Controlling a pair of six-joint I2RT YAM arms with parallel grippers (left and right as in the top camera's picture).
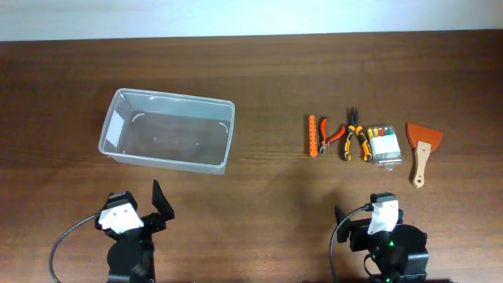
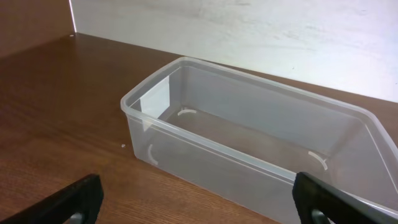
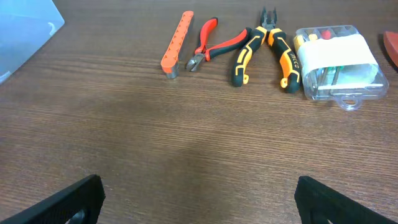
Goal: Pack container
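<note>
Tub (image 1: 169, 135) sits upper left in the overhead view. Its top is open and the inside is free room from above, but its walls block any sideways entry. There is a wide lane of bare bench (image 1: 271, 185) at centre, between the tub and the tools.

Tight row at right:
- orange bar (image 1: 312, 135)
- red cutters (image 1: 328, 135)
- yellow-black pliers (image 1: 353, 135)
- clear case (image 1: 383, 144)
- scraper (image 1: 421, 149)

Gaps in the row are narrow; the scraper stands slightly apart.

Right pincer (image 3: 199, 199), jaws wide, has bare bench ahead of it before the row. Left pincer (image 2: 199, 202), jaws wide, has the tub wall just ahead.
</note>
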